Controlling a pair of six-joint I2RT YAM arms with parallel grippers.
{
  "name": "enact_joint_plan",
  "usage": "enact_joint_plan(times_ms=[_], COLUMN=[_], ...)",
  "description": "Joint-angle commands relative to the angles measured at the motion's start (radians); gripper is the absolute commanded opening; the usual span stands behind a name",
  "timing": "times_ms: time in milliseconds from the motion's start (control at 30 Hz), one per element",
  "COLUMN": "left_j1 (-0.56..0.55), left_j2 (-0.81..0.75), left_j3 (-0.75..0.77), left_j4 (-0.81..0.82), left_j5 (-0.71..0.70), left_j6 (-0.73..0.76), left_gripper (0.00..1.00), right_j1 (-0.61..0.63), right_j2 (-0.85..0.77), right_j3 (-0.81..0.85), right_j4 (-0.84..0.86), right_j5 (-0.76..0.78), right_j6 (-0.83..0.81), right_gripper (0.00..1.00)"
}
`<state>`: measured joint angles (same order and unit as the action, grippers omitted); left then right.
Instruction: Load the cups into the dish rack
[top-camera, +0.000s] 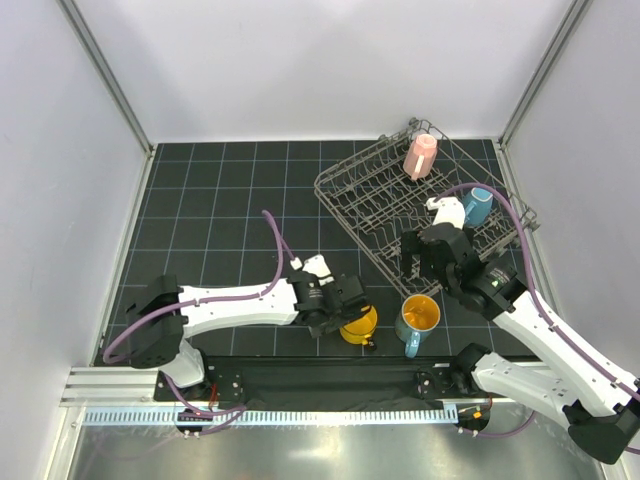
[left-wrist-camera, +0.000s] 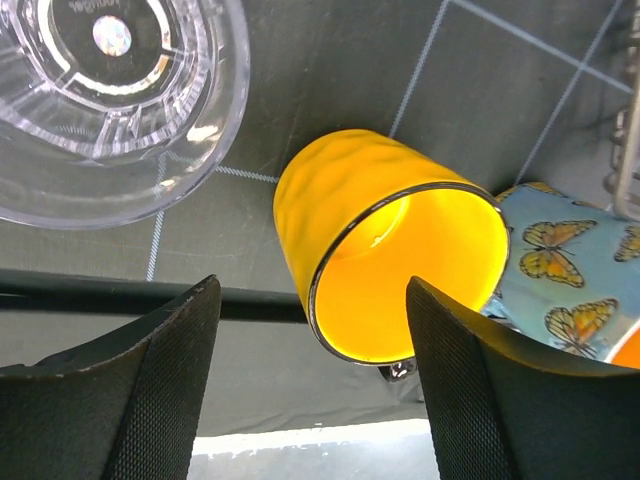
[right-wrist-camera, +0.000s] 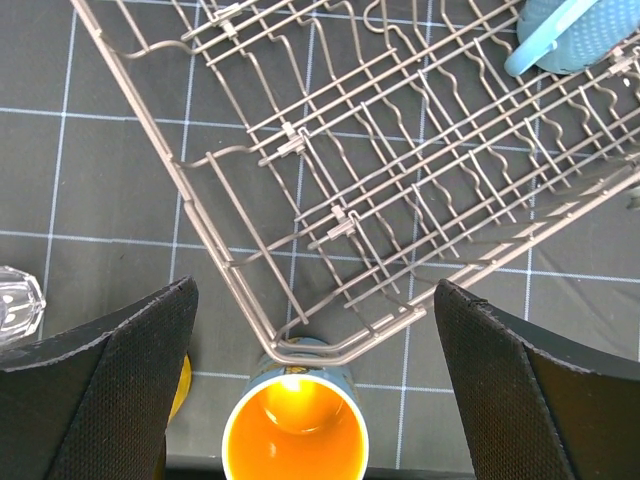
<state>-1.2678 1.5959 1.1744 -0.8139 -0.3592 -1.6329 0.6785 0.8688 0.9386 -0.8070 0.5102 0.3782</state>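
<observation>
"Left gripper (left-wrist-camera: 312, 285)?"
"Fingers spread wide. The yellow mug (left-wrist-camera: 400, 250) sits on the table (top-camera: 220, 200) with just one side of its rim between them, and I can't tell if they touch it. The glass tumbler (left-wrist-camera: 110, 100) is just beside it, the orange-lined blue mug (left-wrist-camera: 570, 270) on the other side."
"Right gripper (right-wrist-camera: 315, 285)?"
"Spread too, holding nothing, over the near corner of the dish rack (top-camera: 380, 195)."
"What's in the rack?"
"The pink cup (top-camera: 420, 155) at the far end, the other blue mug (top-camera: 477, 205) on the right side."
</observation>
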Motion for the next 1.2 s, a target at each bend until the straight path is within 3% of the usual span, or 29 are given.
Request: enact_joint_plan(times_ms=[0,667,867,1033,1167], left_j1=[-0.004,-0.004,-0.002,-0.002,-0.004], left_j2=[0.021,0.032,0.035,0.024,-0.005], left_j3=[0.037,-0.062,-0.062,-0.064,-0.076], left_j4=[-0.027,0.116,0.128,0.156,0.229], left_j5=[0.019,0.077,0.072,0.069,0.083], left_j6=[-0.027,-0.011,0.001,0.028,0.073], left_gripper=[0.72,0.54,0.38,0.02,0.00], right_j1=[-0.003,-0.002,-0.003,-0.002,-0.002], right_j2=[-0.011,-0.008,-0.002,-0.008,0.004], right_j3=[0.009,-0.007,-0.004,0.000,0.022], right_j4=[0.049,0.072,0.066,0.057,0.039], right_j5=[-0.030,-0.099,-0.104,-0.122,-0.174], right_j6=[-0.030,-0.038,-0.036,-0.036,-0.045], right_gripper=[1.00,1.00,1.00,1.00,1.00])
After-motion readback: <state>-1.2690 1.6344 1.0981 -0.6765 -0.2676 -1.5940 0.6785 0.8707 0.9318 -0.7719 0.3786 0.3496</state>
